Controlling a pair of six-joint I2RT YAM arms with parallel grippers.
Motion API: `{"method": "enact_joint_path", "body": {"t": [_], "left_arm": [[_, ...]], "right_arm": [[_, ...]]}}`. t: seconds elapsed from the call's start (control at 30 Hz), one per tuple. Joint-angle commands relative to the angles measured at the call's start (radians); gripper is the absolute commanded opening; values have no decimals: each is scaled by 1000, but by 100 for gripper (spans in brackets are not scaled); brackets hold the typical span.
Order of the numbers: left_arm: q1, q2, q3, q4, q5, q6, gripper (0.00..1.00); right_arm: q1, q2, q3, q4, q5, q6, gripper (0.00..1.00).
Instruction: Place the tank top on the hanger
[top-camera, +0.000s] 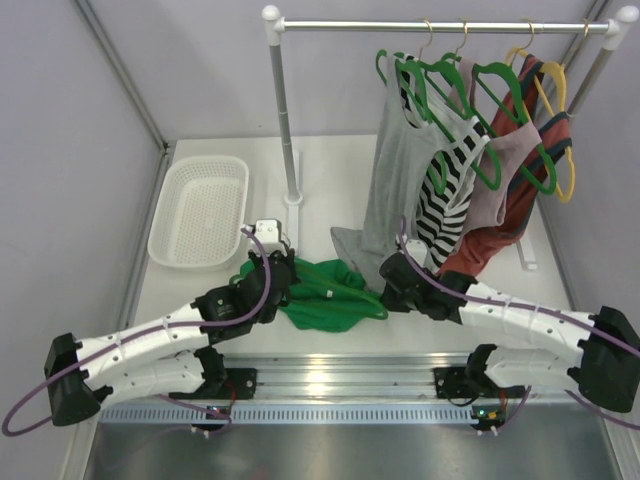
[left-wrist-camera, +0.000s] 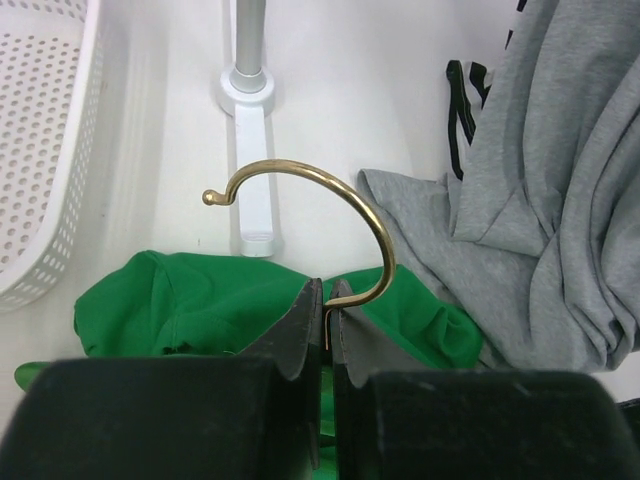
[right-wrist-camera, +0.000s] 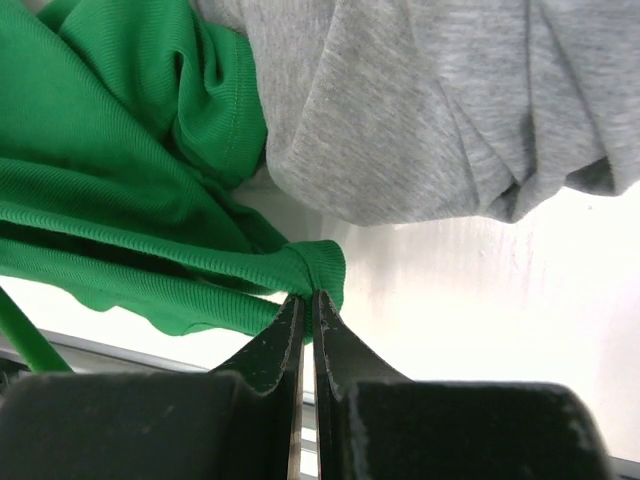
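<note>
1. The step in hand appears to be dressing the hanger (left-wrist-camera: 285, 165). Both arms have a hold, but the tank top (top-camera: 325, 300) is not yet hung square on it.
2. The left gripper (left-wrist-camera: 325, 290) is clamped on the shank of the hanger's brass hook. The right gripper (right-wrist-camera: 307, 300) is pinched tight on a bunched edge of the tank top.
3. The tank top lies crumpled on the table, just to the near side of the rack post (top-camera: 283, 130) and a little to its right. Its far right edge is beside the trailing hem of the hanging grey top (right-wrist-camera: 430, 100).
4. Its long axis runs crosswise in front of the rack post, from one gripper to the other.
5. The hook rises towards the rack post and its tip curls leftward. The hanger's green body is held up, with one end showing bare at the left; the pictures do not show whether the other end is within the cloth.
6. The next move likely calls for drawing the pinched edge outward along the hanger's arm, keeping clear of the grey top.
</note>
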Motion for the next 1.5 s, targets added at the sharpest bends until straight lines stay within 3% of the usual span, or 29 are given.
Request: {"method": "enact_joint_path", "body": {"t": [0.0, 0.37, 1.47], "left_arm": [[1, -10, 23, -16, -89, 14, 0], [1, 19, 46, -68, -203, -48, 0], [17, 101, 87, -70, -261, -54, 0]], "right_arm": [[-25, -51, 17, -64, 50, -8, 0], [-25, -106, 10, -107, 50, -21, 0], [4, -172, 45, -166, 81, -57, 0]]}}
